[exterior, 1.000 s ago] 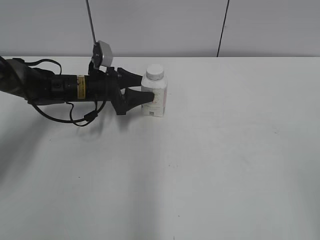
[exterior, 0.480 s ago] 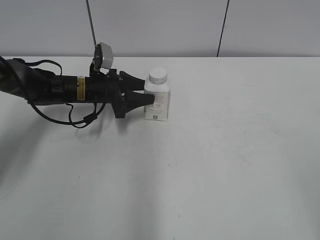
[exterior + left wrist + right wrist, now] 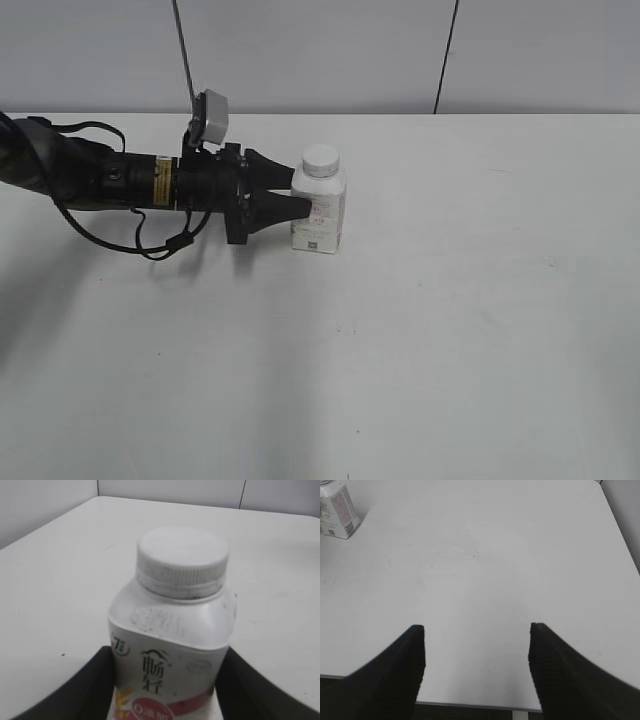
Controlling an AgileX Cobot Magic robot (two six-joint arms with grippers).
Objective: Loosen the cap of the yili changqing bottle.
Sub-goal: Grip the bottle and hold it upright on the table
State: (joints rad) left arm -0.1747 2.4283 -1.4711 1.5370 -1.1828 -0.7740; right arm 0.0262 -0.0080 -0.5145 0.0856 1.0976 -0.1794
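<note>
The left hand is gripping the yili changqing bottle; the cap above is sitting untouched, right hand spread idle.

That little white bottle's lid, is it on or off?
On. The cap sits level on the bottle, which stands upright on the table, held by the left claw. How tightly it is screwed: cannot tell.

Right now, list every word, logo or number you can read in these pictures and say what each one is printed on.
"畅轻": large dark characters on the yili changqing bottle label, left wrist view.
"0": start of white print on the label's pink-red band; the rest is blurred and cut off.
Small round logo at the label's top left: unreadable.
Embossed marks on the bottle's shoulder below the cap: unreadable.
Grey print on the bottle in the exterior and right wrist views: too small.
Yellow sticker on the left arm: too small.
</note>
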